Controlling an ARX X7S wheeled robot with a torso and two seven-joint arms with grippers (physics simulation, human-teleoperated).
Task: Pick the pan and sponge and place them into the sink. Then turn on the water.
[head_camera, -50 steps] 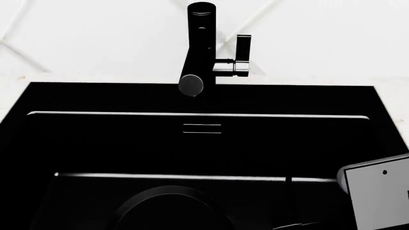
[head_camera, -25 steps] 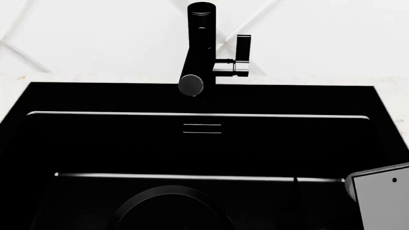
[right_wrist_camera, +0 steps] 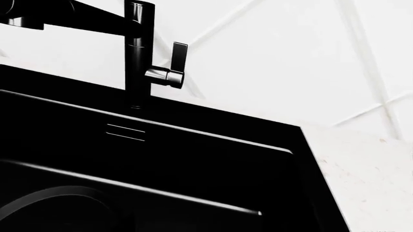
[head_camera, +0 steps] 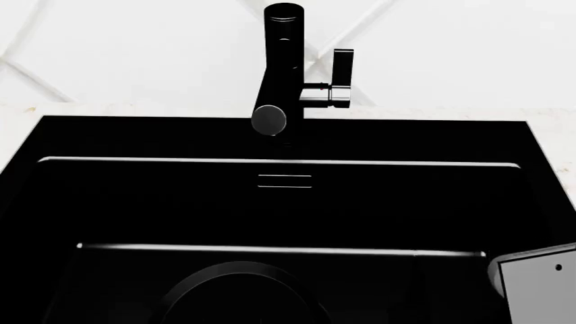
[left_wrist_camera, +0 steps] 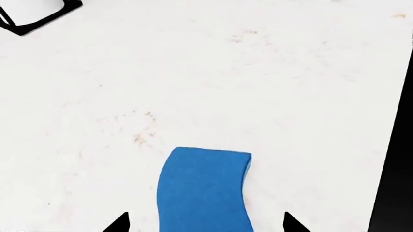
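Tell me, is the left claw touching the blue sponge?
Apart. The left wrist view shows white counter between each black fingertip and the sponge, with the left claw open around it.

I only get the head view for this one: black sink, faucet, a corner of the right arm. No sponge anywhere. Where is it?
Observer: The left wrist view has it. The blue sponge lies flat on the white speckled counter.
Operator: Is the left gripper holding it?
Observer: No. The left gripper is open, with one fingertip on each side of the sponge and bare counter showing in both gaps.
Operator: Anything else on that counter?
Observer: A black-framed white object sits at the picture's corner, well apart from the sponge. It is cut off, so I cannot tell what it is.
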